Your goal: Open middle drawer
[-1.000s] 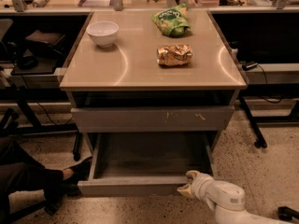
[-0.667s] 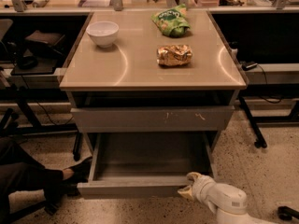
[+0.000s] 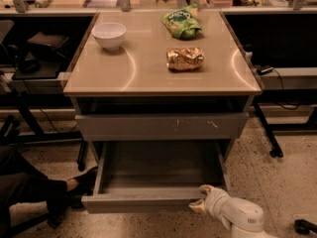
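The gripper [image 3: 199,203] is seen at the right end of the drawer [image 3: 138,204], which stretches left; its grip cannot be told.

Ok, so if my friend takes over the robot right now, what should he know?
Gripper: low down, at the right end of the middle drawer front.
Middle drawer: pulled well out, its plain front facing the camera. The scratched drawer front above it is shut.
Done: the drawer looks open.
Left: probably only opening the gripper and backing the arm away. Watch the person's leg on the floor beside the drawer's left corner.
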### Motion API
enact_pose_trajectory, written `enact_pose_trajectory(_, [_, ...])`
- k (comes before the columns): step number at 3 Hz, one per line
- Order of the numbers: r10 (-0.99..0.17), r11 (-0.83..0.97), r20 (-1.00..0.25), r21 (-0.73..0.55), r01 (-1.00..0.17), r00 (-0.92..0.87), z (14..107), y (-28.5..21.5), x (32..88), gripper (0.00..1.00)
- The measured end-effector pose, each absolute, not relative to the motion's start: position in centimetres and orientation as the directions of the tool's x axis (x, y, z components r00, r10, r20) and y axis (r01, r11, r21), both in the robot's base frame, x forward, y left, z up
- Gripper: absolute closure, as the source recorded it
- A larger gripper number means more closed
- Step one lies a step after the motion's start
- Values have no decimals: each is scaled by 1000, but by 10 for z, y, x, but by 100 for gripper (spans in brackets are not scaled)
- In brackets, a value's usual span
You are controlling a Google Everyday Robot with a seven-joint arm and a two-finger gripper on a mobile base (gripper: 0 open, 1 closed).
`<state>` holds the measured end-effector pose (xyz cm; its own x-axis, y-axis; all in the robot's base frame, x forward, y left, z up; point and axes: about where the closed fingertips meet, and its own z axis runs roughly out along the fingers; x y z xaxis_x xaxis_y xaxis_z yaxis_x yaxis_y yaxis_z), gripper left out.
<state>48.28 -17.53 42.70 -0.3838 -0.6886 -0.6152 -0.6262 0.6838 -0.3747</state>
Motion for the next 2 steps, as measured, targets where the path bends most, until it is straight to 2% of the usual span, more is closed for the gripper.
enact_pose_trajectory(2, [-682,691,-621,-375,-618,-386,427,-177,476,100])
